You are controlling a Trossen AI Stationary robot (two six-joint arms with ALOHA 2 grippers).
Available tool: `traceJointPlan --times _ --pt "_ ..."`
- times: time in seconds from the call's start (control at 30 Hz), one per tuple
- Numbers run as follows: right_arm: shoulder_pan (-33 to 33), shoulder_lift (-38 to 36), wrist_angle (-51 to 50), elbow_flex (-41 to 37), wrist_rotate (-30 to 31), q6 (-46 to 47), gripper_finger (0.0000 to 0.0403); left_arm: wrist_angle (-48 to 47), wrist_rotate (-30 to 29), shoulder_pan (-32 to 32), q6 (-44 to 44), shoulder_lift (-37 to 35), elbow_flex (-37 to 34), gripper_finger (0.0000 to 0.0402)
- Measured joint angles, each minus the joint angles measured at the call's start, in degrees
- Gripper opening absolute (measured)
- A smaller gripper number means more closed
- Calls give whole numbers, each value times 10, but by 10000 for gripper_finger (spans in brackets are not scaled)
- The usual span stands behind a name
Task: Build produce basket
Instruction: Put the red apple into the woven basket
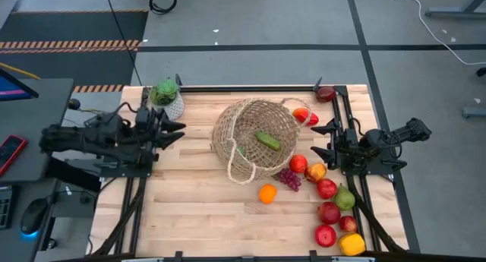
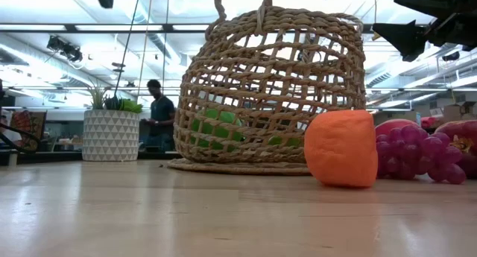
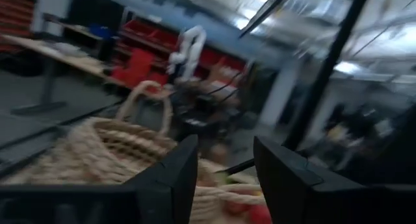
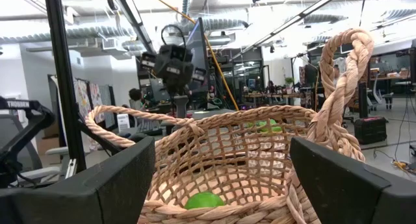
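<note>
both grippers, left gripper (image 1: 179, 131) and right gripper (image 1: 319, 140), hang open and empty on either side of the basket (image 1: 254, 137) mid-table. only a cucumber (image 1: 267, 140) and something green lie inside; most produce (image 1: 328, 189) waits outside by the right arm.

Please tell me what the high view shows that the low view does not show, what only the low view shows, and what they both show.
Only the high view shows the left claw beside the potted plant, the cucumber in the basket, and the row of red apples down to the yellow pepper. Only the low view shows the room behind, with a person standing there. Both show the basket standing upright, the orange, the grapes, the plant, and the open right claw.
</note>
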Motion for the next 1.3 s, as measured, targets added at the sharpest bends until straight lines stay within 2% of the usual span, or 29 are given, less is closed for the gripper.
traceJointPlan --times 0.1,0.33,0.5,0.77,0.97,1.13,1.3 --pt "0 0 0 0 0 0 360 50 23 0 -27 -29 -45 144" --pt "0 0 0 0 0 0 360 108 25 0 -43 -90 -106 121" --pt "0 0 0 0 0 0 360 150 48 -1 -70 -132 -159 107" --pt "0 0 0 0 0 0 360 264 55 -1 -129 -190 -269 85" --pt "0 0 0 0 0 0 360 192 85 -24 -165 -178 -277 77" --pt "0 0 0 0 0 0 360 161 85 -52 -163 -166 -278 77" --pt "0 0 0 0 0 0 360 183 85 -57 -163 -170 -287 77"
